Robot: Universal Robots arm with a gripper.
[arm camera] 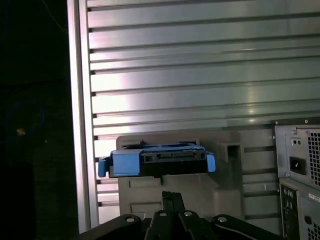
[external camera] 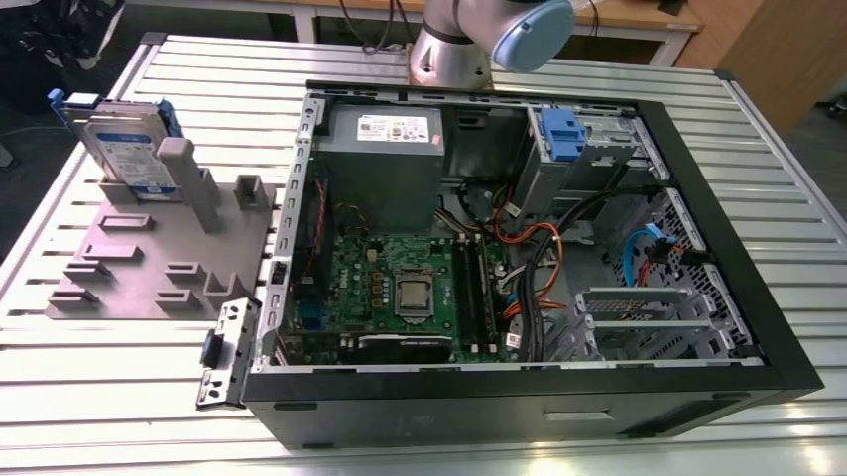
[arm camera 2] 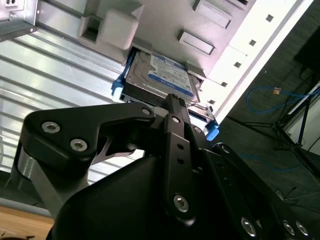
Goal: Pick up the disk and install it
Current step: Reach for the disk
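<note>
The slatted metal table [external camera: 119, 397] carries everything. On it lies the open black case [external camera: 530, 407] with its side panel off. Inside are a green board [external camera: 397, 283] and a grey power supply [external camera: 384, 164]. The supply bears a white sticker [external camera: 397, 129] whose print cannot be made out. The arm [external camera: 483, 35] rises behind the case.

Just beside the case, on the exterior view's left, sits a grey fixture [external camera: 133, 268] of blocks and posts. The disk [external camera: 126, 149] stands on edge in this fixture, with a blue frame [arm camera: 125, 162] along its edges.

In both wrist views the gripper [arm camera 2: 173, 100] [arm camera: 169, 196] has its fingers pressed together and holds nothing. The disk [arm camera 2: 160, 80] lies straight ahead of the fingertips, near but apart from them. In the first wrist view its dark connector edge [arm camera: 172, 157] faces the gripper. Its white-and-blue label [arm camera 2: 172, 75] shows in the second wrist view, but the writing on it is too fine to read.
</note>
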